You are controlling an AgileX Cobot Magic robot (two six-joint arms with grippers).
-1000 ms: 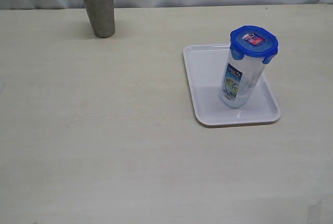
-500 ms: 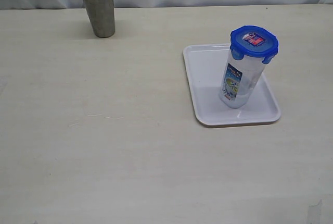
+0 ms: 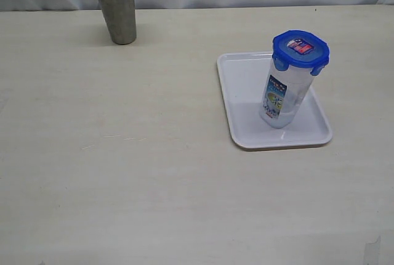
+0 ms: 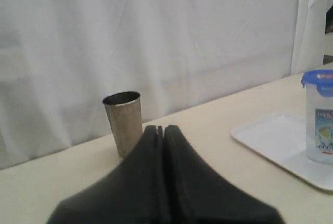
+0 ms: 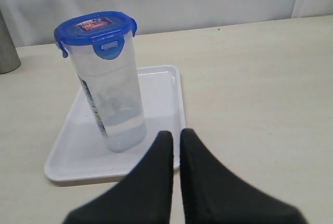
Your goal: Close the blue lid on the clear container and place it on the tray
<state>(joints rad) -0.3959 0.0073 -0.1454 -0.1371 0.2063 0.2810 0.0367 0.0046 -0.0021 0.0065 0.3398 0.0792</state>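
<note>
The clear container [image 3: 284, 95] stands upright on the white tray [image 3: 246, 92], with the blue lid [image 3: 300, 49] seated on its top and the flaps folded down. The right wrist view shows the same container [image 5: 112, 96], lid [image 5: 95, 30] and tray [image 5: 161, 94] a short way beyond my right gripper [image 5: 177, 134], which is shut and holds nothing. My left gripper [image 4: 160, 128] is shut and empty too, far from the tray [image 4: 276, 140]; the container [image 4: 321, 125] shows at that view's edge. Neither arm appears in the exterior view.
A steel cup [image 3: 116, 7] stands at the back left of the pale wooden table [image 3: 154, 154], also seen beyond the left gripper as the cup [image 4: 124, 122]. A white curtain [image 4: 156, 36] hangs behind the table.
</note>
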